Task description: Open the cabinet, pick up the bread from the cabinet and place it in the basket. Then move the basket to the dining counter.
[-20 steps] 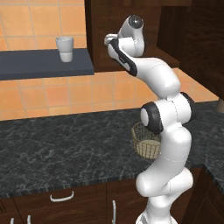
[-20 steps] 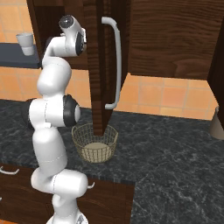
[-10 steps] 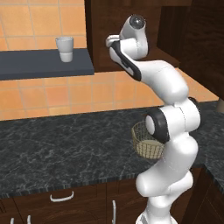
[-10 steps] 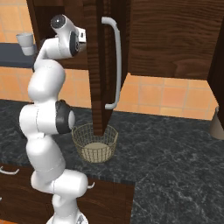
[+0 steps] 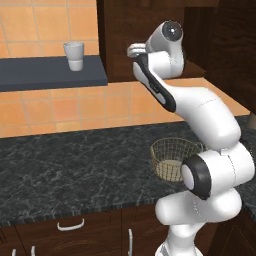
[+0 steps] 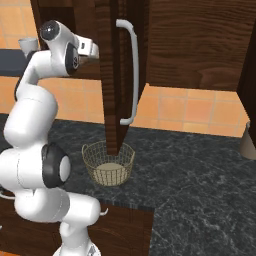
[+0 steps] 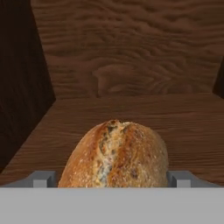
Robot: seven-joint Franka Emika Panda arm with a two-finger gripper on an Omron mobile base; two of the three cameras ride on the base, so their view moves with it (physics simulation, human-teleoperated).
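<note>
Arm's elbow swinging further out and lower toward the basket (image 5: 175, 157) side, upper link stretching longer, hand pulling back out of the cabinet (image 6: 112, 75), wrist turning.

The bread (image 7: 114, 155) is golden-brown with a darker, speckled crust, against the cabinet's (image 7: 131, 52) dark brown wood grain. The basket (image 6: 108, 163) is tan wire mesh with a pale bottom, on a black marbled countertop (image 6: 200, 175); orange tiles (image 5: 45, 107) back a white cup (image 5: 74, 56).

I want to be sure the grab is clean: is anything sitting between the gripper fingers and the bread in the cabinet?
Nothing visible does. In the hand view the bread lies directly between the two fingertips, held on its way out of the cabinet.
</note>
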